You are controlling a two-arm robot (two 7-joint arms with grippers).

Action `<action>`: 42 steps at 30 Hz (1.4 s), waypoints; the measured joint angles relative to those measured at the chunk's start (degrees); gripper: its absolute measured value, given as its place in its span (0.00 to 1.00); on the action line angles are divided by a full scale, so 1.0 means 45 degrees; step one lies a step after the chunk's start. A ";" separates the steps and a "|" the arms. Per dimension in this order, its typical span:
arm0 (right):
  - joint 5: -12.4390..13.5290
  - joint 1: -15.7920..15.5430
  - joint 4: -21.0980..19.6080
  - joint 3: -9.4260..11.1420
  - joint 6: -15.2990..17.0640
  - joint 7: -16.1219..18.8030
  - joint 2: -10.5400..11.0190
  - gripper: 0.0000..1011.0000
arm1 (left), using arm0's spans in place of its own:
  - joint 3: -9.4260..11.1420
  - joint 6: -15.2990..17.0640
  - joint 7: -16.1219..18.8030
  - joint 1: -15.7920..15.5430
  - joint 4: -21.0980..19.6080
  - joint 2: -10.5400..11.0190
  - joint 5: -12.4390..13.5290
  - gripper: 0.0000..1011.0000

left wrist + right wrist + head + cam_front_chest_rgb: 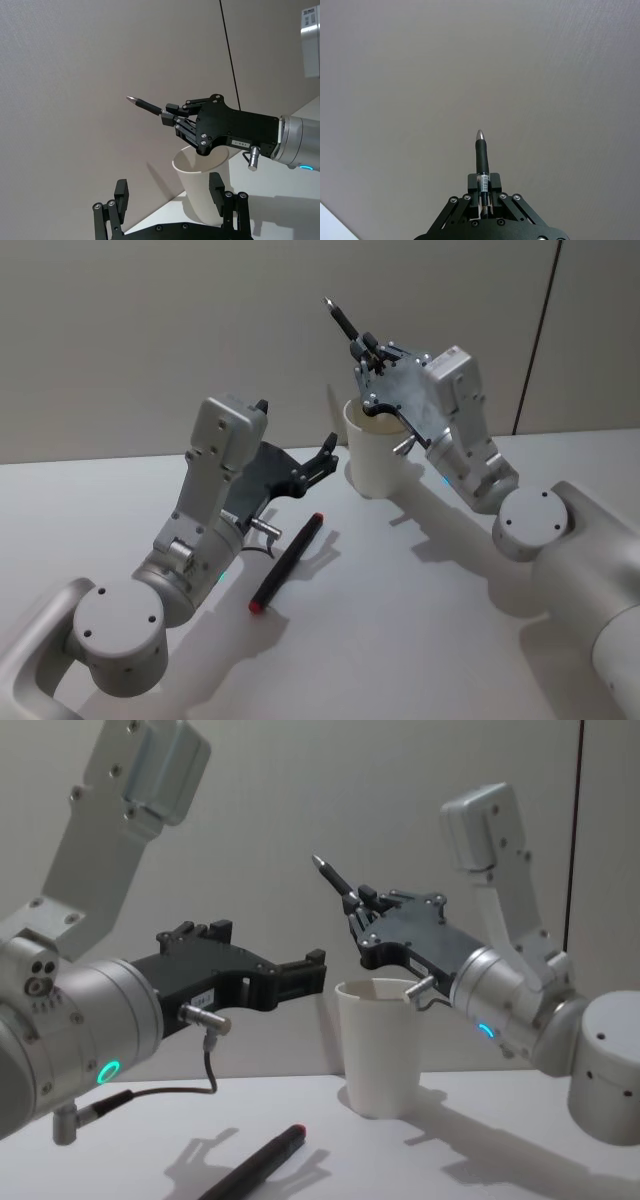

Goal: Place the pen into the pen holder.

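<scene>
Right pincer (368,358) clamped on the pen (343,320), held just above the pen holder (375,460).

The pen is gripped near its lower end and slants up, tip skyward and leaning to the robot's left. The clamped end sits close over the cup's rim, probably so the pen goes in tail-first. It is not inside yet. My guess is it is about to be released from here, though it may catch the rim or tip the light cup. The left pincer (168,185) hangs spread wide and empty just beside the cup on its left, possibly ready to steady it. A second pen (288,562) with red ends lies flat on the worktop (400,620), in front of the cup and untouched.
</scene>
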 joint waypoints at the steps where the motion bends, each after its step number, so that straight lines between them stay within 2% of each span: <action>1: -0.0015 0.0014 0.0080 -0.0012 -0.0035 -0.0023 -0.0009 0.13 | 0.0000 0.0000 0.0001 0.0000 0.0000 0.0000 0.0000 0.99; 9: -0.0060 0.0058 0.0320 -0.0060 -0.0134 -0.0104 -0.0045 0.14 | 0.0000 0.0000 0.0001 0.0000 0.0000 0.0000 0.0000 0.99; 15: -0.0082 0.0084 0.0432 -0.0081 -0.0172 -0.0138 -0.0060 0.30 | 0.0000 0.0000 0.0000 0.0000 0.0000 0.0000 0.0000 0.99; 22: -0.0097 0.0093 0.0514 -0.0095 -0.0207 -0.0164 -0.0069 0.54 | 0.0000 -0.0001 0.0000 0.0000 0.0000 -0.0001 0.0000 0.99; 23: -0.0097 0.0094 0.0520 -0.0096 -0.0209 -0.0165 -0.0069 0.54 | 0.0000 0.0000 0.0000 0.0000 0.0001 0.0000 0.0000 0.99; 24: -0.0099 0.0094 0.0526 -0.0097 -0.0211 -0.0167 -0.0070 0.60 | 0.0000 -0.0001 0.0000 0.0000 0.0000 0.0000 0.0000 0.99; 32: -0.0092 0.0095 0.0529 -0.0099 -0.0207 -0.0156 -0.0070 0.81 | 0.0000 -0.0001 0.0001 0.0000 0.0000 0.0000 0.0000 0.99; 35: 0.0095 -0.0049 0.0213 -0.0062 -0.0071 0.0018 -0.0033 0.93 | 0.0001 0.0000 0.0001 0.0000 0.0000 0.0000 0.0000 0.99; 38: 0.0299 -0.0242 -0.0173 -0.0032 0.0137 0.0169 0.0020 0.98 | 0.0000 -0.0001 0.0001 0.0000 0.0000 0.0000 0.0000 0.99; 42: 0.0813 -0.0920 -0.1482 0.0051 0.0780 0.0539 0.0229 0.99 | 0.0000 0.0000 0.0000 0.0000 0.0000 0.0000 0.0001 0.99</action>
